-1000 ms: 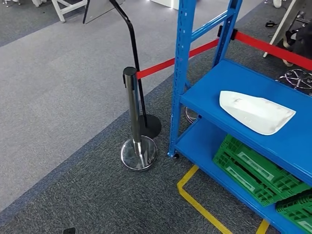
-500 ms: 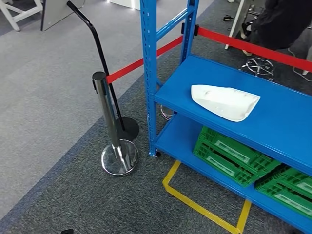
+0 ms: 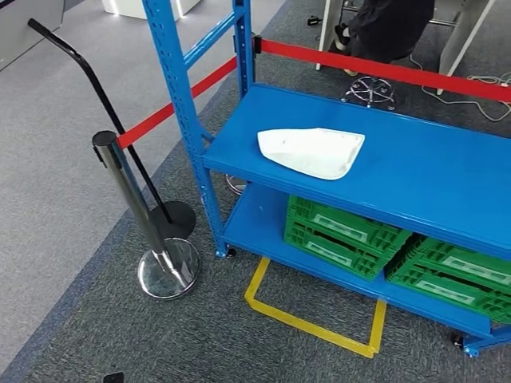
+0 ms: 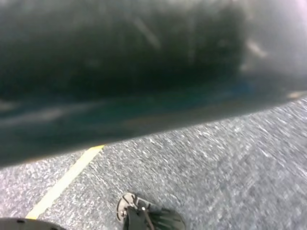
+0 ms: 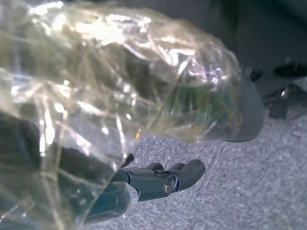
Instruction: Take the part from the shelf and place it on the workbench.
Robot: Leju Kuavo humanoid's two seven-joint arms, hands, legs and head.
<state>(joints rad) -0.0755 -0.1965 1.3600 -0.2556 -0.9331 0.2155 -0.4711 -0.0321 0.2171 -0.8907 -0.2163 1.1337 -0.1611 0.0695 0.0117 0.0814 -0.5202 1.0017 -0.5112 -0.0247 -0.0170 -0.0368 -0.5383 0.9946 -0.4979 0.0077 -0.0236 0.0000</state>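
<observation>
The part (image 3: 310, 152) is a flat white moulded shell, lying alone on the upper deck of the blue shelf (image 3: 421, 175) in the head view. Over grey carpet in the right wrist view, my right hand (image 5: 159, 179) hangs with its dark fingers stretched out and nothing in them; crinkled clear plastic film (image 5: 108, 86) covers the part nearer the camera. In the blurred left wrist view, dark parts of my left hand (image 4: 148, 218) show low over the carpet, and how its fingers lie is unclear.
Green crates (image 3: 338, 231) sit on the lower deck. A chrome post (image 3: 129, 199) with a red belt (image 3: 374, 70) stands left of the shelf, beside a black bent pole on a round base (image 3: 172, 219). Yellow floor tape (image 3: 313, 323) marks the front. A person (image 3: 386, 24) sits behind.
The whole picture has slid left, so the camera has turned toward the shelf. The shelf and the white part now lie nearer the middle.
</observation>
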